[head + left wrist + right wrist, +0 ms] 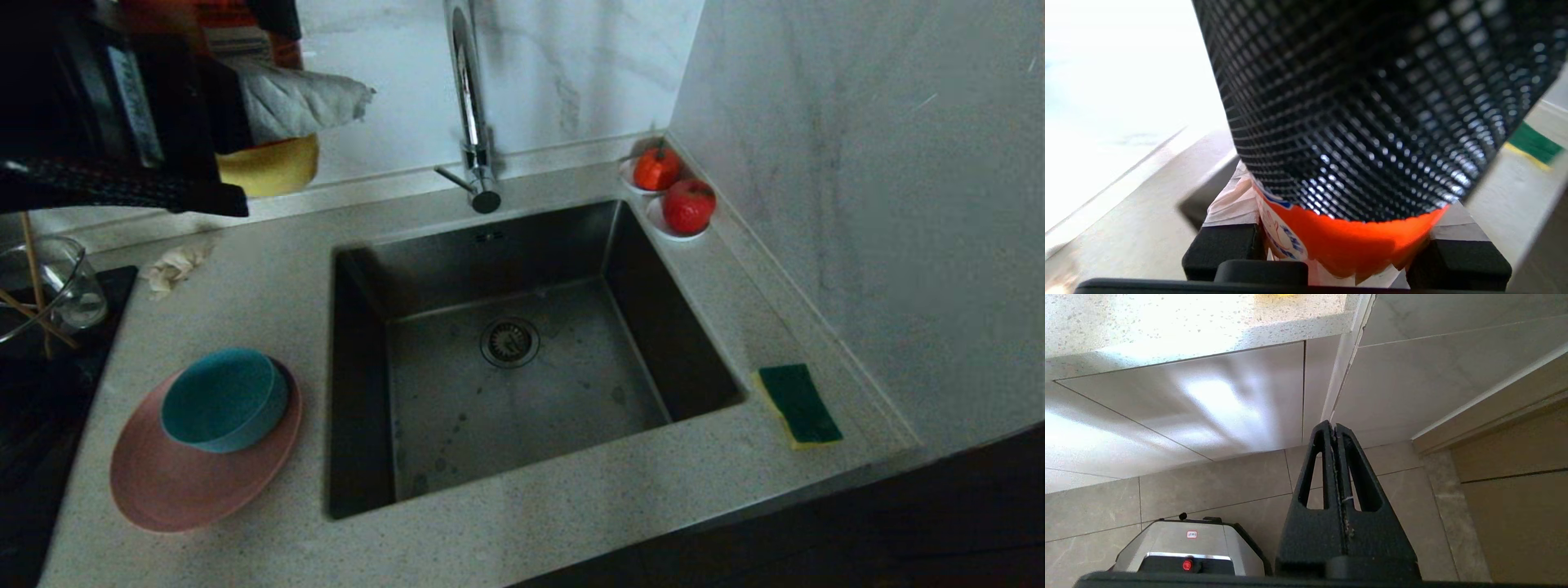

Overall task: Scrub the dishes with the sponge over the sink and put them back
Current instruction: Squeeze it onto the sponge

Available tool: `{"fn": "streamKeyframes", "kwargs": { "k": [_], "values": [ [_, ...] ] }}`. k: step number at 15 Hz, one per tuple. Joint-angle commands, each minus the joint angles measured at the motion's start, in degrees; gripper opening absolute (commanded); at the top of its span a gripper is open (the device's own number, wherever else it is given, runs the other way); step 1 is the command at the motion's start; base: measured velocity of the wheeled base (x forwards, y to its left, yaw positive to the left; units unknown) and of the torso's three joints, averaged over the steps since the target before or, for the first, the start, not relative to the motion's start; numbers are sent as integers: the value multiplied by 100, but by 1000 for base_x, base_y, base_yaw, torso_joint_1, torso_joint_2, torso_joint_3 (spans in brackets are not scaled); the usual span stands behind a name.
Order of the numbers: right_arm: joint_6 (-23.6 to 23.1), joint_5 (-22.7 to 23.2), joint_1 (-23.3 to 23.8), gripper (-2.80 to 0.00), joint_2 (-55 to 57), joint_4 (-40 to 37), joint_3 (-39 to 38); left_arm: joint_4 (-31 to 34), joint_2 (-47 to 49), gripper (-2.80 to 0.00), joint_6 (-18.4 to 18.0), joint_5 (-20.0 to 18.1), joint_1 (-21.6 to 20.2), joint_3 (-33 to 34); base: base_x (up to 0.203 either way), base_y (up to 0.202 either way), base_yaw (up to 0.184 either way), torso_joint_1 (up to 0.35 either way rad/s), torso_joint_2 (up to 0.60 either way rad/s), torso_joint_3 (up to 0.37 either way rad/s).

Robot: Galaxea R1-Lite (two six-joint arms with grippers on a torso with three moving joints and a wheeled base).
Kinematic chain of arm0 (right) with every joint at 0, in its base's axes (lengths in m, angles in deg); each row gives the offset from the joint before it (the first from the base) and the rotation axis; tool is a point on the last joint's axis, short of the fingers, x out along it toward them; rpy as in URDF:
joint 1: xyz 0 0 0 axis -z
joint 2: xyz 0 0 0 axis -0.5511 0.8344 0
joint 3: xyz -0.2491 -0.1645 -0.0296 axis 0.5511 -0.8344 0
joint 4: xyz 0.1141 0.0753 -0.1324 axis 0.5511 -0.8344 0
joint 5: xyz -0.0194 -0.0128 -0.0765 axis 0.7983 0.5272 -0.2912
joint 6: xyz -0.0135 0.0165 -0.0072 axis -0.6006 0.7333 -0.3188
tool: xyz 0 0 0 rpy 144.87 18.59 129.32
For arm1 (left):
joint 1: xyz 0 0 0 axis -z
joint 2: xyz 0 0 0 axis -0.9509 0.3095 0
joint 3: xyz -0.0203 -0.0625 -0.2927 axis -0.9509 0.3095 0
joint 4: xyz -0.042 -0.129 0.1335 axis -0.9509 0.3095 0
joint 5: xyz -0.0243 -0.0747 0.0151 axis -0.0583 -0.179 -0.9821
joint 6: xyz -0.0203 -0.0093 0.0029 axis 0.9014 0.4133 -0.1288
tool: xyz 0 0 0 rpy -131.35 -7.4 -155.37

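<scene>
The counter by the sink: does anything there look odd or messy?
A crumpled tissue lies loose on the counter behind the pink plate. Otherwise nothing stands out.

A speckled pale stone worktop (245, 286) runs along a far wall (392, 82) of white marbled tile and meets a grey marbled side wall (857, 163) on the right, forming a corner. A low upstand (555, 155) edges the worktop at both walls. At the far left lies a black hob (33, 384). Below the worktop, glossy pale cabinet fronts (1188, 400) catch bright light. The floor (1167, 498) is laid with large beige tiles with thin dark joints.
</scene>
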Motion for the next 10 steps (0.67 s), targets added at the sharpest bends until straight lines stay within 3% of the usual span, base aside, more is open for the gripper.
{"fn": "streamKeyframes", "kwargs": {
  "k": [1,5,10],
  "values": [
    [-4,0,0,-280,4,-9,-1,173,514,-280,3,-158,93,-498,0,0,0,0,0,0],
    [-4,0,0,-280,4,-9,-1,424,1119,-280,8,-438,174,-1125,0,0,0,0,0,0],
    [-4,0,0,-280,4,-9,-3,387,1806,-280,18,-493,625,-1296,0,0,0,0,0,0]
  ]
}}
